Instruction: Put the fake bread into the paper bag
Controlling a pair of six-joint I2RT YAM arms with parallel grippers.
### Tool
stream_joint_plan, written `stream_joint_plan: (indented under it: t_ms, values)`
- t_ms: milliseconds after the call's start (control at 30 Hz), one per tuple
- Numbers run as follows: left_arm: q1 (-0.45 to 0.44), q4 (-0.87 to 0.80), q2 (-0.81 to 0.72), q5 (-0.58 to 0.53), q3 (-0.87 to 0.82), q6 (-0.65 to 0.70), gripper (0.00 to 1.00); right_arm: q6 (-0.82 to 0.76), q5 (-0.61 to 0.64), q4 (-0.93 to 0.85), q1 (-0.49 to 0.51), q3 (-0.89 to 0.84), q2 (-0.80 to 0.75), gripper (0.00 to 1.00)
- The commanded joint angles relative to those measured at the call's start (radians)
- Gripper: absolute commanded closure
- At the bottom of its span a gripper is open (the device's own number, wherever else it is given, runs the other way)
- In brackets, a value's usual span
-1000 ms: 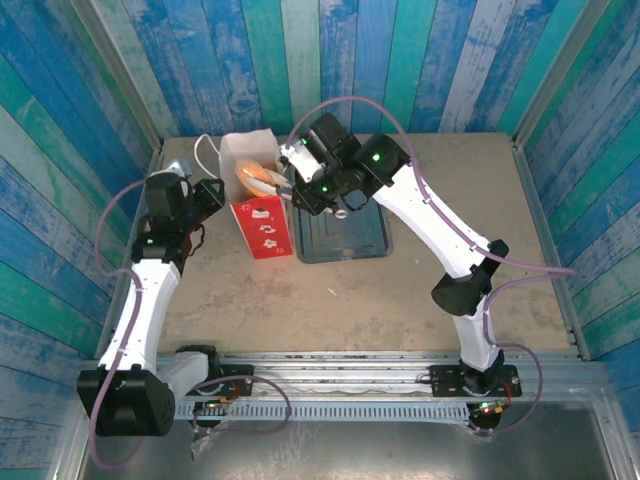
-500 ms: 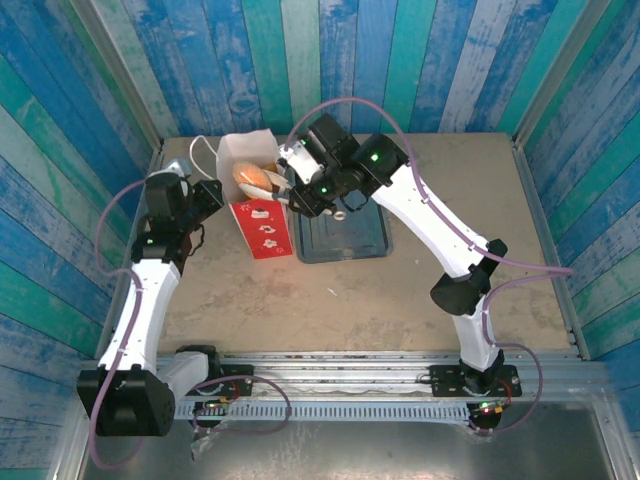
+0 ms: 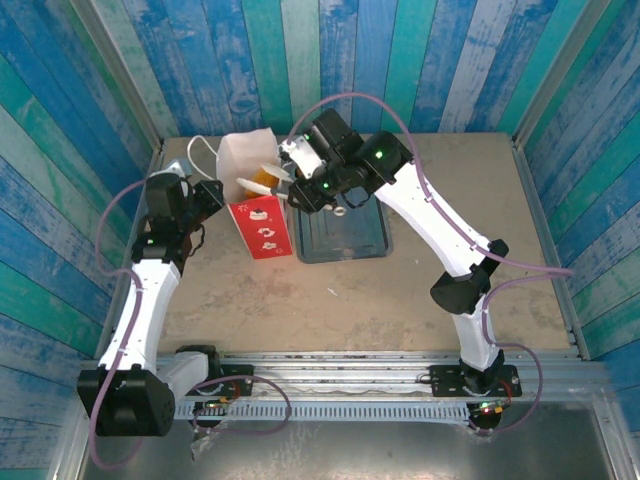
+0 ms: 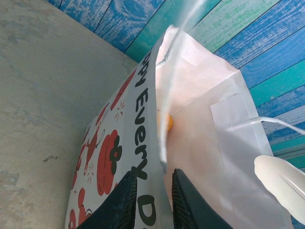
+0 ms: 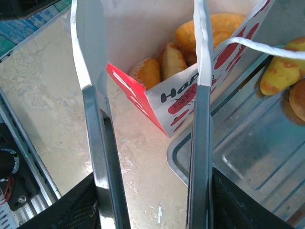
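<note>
R gripper: your right gripper [image 5: 143,19] is about half open, nothing btwn the fingers [image 5: 90,52]. It's hanging right over the bag mouth.
L gripper: your left gripper [image 4: 153,179] is nearly closed. The bag's side wall runs straight into the narrow gap btwn the dark fingers [image 4: 125,205], so it looks pinched on the paper.
Bag: paper bag [image 5: 190,95] is upright w/ mouth open, sitting below and btwn your right fingers. The red corner sticks out btwn them.
Bread in bag: fake bread [image 5: 169,59], at least 3 golden pcs inside, just under the right fingertips.
Bread outside: leftover pcs [image 5: 279,71], two of them, past the outer side of the tray-side right finger, lying on the tray.
Tray: grey tray [image 5: 248,157] is just beside the bag. Can't tell if they're touching.
Table: beige table [image 5: 38,86] shows on the other side, beyond the far right finger.
</note>
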Motion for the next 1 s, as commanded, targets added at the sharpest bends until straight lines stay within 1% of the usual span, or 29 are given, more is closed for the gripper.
stream_joint_plan:
  t_ms: [0,233,333,433,500,700,867,967]
  values:
    - [0.004,0.009,-0.037,0.015,-0.008,0.001,0.71,0.011,0.024,0.029,-0.005,0.014,-0.054,0.45]
    - [0.005,0.006,-0.064,0.046,0.003,-0.008,0.62,0.019,0.047,0.049,-0.009,-0.029,-0.134,0.45]
    - [0.004,-0.005,-0.087,0.05,0.013,-0.008,0.55,0.023,0.062,0.059,-0.013,-0.06,-0.183,0.45]
    - [0.004,-0.022,-0.113,0.047,0.019,-0.002,0.44,0.028,0.083,0.076,-0.018,-0.101,-0.238,0.45]
    - [0.005,-0.033,-0.133,0.035,0.02,0.002,0.39,0.035,0.103,0.087,-0.026,-0.134,-0.281,0.45]
    - [0.004,-0.068,-0.199,-0.026,0.014,0.034,0.29,0.064,0.146,0.159,-0.082,-0.308,-0.439,0.45]
    - [0.004,-0.087,-0.25,-0.077,0.015,0.068,0.16,0.09,0.146,0.257,-0.168,-0.52,-0.586,0.46]
    - [0.004,-0.1,-0.287,-0.117,0.011,0.084,0.11,0.1,0.126,0.302,-0.238,-0.635,-0.652,0.46]
